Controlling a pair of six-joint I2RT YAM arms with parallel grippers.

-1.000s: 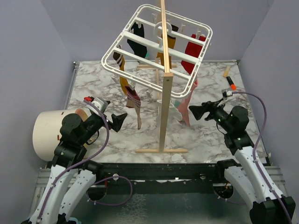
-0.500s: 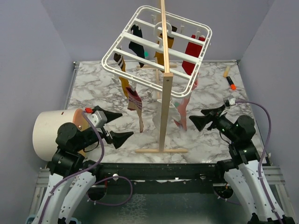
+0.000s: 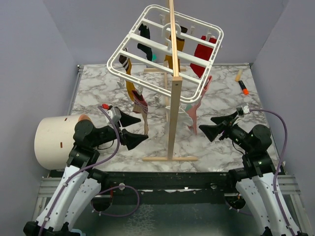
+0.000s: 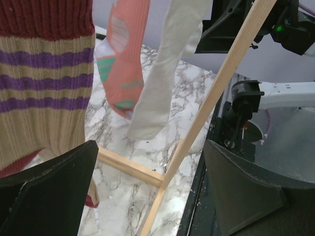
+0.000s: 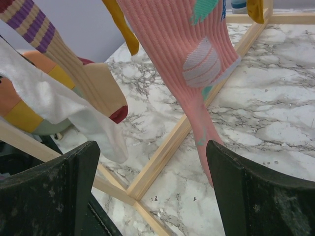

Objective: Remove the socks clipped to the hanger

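Note:
The white grid hanger (image 3: 152,45) hangs tilted from the wooden stand, with socks clipped under it. Black (image 3: 144,46), red (image 3: 202,54) and mustard (image 3: 129,86) socks hang high. The maroon-and-cream striped sock (image 3: 141,105) hangs at the front left and fills the left part of the left wrist view (image 4: 44,83). The pink-and-teal sock (image 3: 194,115) (image 5: 182,44) hangs at the front right. My left gripper (image 3: 142,129) (image 4: 147,191) is open and empty just left of the striped sock. My right gripper (image 3: 206,129) (image 5: 152,191) is open and empty just right of the pink sock.
The light wooden stand's post (image 3: 172,108) and base bars (image 5: 172,147) stand between the grippers. A white sock (image 4: 162,83) hangs beside the post. A white bucket (image 3: 51,140) lies at the left edge. An orange-tipped marker (image 3: 243,87) lies at the back right.
Both grippers have stayed open. The left one drew back, then came forward to the striped sock. The right one has pulled back a little from the pink sock.

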